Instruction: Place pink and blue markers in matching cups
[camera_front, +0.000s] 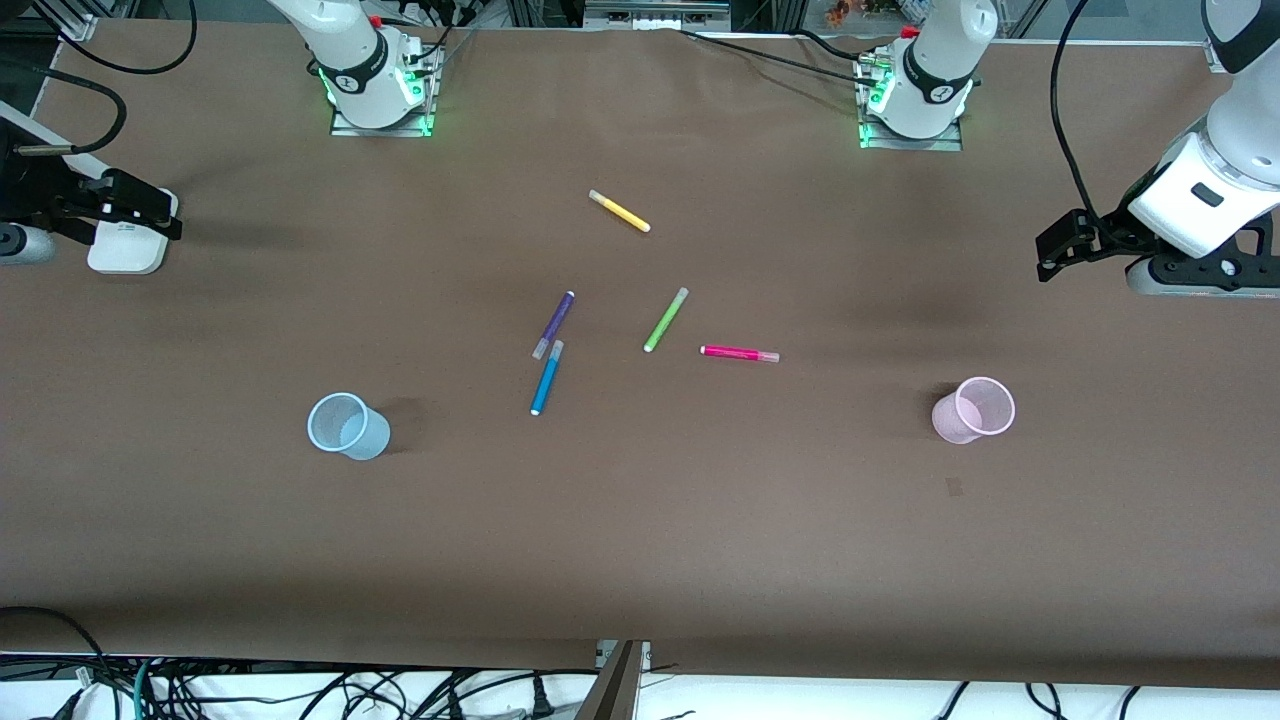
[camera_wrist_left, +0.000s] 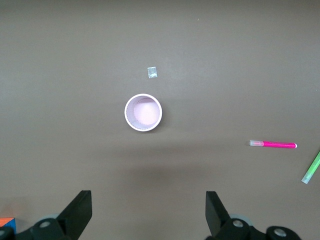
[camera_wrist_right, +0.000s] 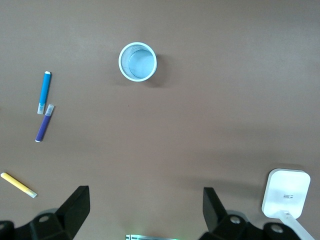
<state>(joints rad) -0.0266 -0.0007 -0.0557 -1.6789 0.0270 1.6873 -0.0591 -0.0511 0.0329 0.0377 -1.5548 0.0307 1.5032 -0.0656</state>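
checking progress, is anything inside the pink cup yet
Nothing. The left wrist view looks straight down into the pink cup and shows only its bare bottom. The pink marker lies on the table. What is under the cup is hidden.

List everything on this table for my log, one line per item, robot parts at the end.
pink marker: 1, magenta, lying flat mid-table, nearest the pink cup.
blue marker: 1, bright blue, lying flat, its cap end close to the purple marker.
purple marker: 1, dark purple, just farther from the front camera than the blue marker.
green marker: 1, lime, between the purple and pink markers.
yellow marker: 1, yellow, closest to the robot bases.
blue cup: 1, pale blue, upright, toward the right arm's end.
pink cup: 1, pale pink, upright, toward the left arm's end.
white stand: 1, white, under the right pincer.
left pincer: open, waiting above the table's left-arm end.
right pincer: open, waiting.
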